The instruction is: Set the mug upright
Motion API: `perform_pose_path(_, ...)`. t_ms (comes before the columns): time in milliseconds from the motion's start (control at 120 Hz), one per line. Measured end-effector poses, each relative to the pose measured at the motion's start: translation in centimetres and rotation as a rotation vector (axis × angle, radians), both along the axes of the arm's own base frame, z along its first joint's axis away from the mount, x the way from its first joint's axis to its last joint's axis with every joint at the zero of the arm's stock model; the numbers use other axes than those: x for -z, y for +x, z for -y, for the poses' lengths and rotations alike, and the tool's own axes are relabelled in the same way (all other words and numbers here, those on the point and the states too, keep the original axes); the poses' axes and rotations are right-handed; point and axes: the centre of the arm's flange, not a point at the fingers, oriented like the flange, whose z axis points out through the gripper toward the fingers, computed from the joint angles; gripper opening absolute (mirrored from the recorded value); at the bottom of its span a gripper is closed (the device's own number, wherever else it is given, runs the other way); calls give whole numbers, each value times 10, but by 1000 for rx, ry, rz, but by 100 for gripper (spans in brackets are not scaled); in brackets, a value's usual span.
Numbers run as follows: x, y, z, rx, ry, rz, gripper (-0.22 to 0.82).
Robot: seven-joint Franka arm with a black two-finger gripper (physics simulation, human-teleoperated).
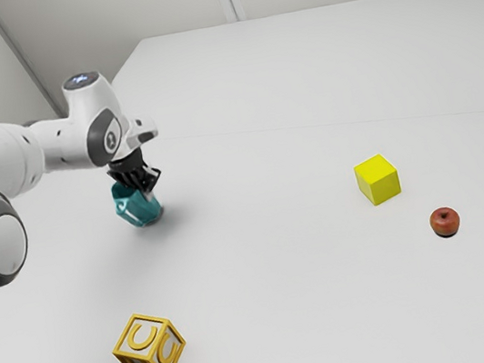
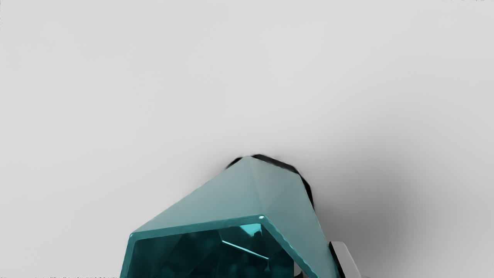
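In the exterior view my gripper (image 1: 146, 186) points down at the teal mug (image 1: 137, 207), which leans with its opening toward the upper left and its base low by the table. The wrist view looks into the open mouth of the faceted mug (image 2: 231, 200). There my gripper (image 2: 318, 265) has one finger inside the mouth and the other against the outside, with the mug's wall held between them. Most of the inner finger is hidden by the wall.
On the white table (image 1: 260, 234) stand a yellow cube (image 1: 377, 180) and a red apple (image 1: 445, 222) toward the exterior view's right. A yellow-framed letter block (image 1: 149, 347) sits near the front, below the mug in that view.
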Motion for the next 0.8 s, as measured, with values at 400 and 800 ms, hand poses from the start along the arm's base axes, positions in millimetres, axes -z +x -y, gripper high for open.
perform_pose_path(400,-2,4,0,-153,-8,66,38)
perform_pose_path(800,-204,-18,2,-239,-71,221,56)
